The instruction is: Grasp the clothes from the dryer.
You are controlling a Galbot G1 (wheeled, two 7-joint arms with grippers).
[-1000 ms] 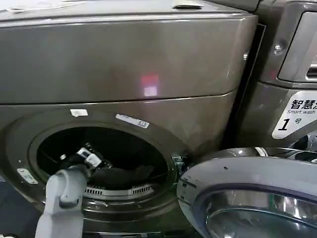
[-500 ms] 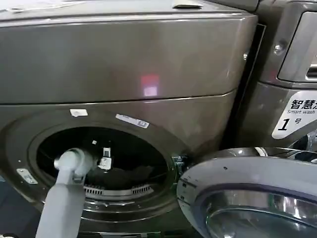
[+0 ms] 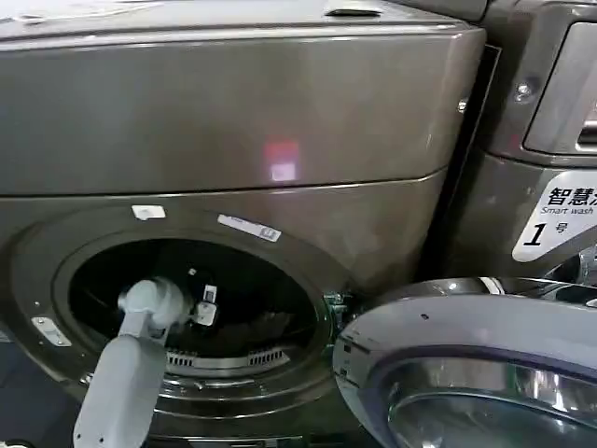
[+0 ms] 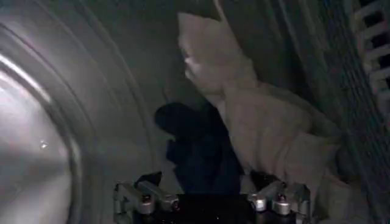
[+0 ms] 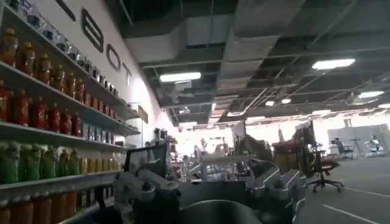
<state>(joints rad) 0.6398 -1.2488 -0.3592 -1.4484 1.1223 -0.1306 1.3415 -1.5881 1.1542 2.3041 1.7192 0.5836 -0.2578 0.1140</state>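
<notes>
- Head view first: what have you got?
- I see the dryer (image 3: 233, 140) square in front of me, its round port (image 3: 191, 308) low and left of centre. Its glass door (image 3: 466, 373) is swung open at the lower right. My left arm (image 3: 126, 383) comes up from the bottom edge and passes through the port, so the left gripper (image 3: 203, 306) sits inside the dark drum.
- And the clothes?
- Inside the drum. In the head view I can just make out a dark lump of the clothes (image 3: 266, 327) low in the drum, right of the gripper, above the slotted grille (image 3: 224, 359) at the port's lower lip. In the left wrist view the clothes (image 4: 256, 122) are much plainer: a whitish-grey piece drawn out long, its axis slanting from a pointed end far up the drum wall down toward the gripper, with a dark blue piece (image 4: 195, 149) bunched against its side.
- Jaws on the left?
- Open. In the left wrist view the left gripper (image 4: 210, 198) has its two fingertips spread wide apart, with the dark piece showing between them and just beyond. I cannot tell whether either tip touches the fabric.
- Right arm?
- Parked away from the machine. The right wrist view shows the right gripper (image 5: 207, 195) with its jaws apart and nothing between them, facing out into a room with stocked shelves (image 5: 55, 122).
</notes>
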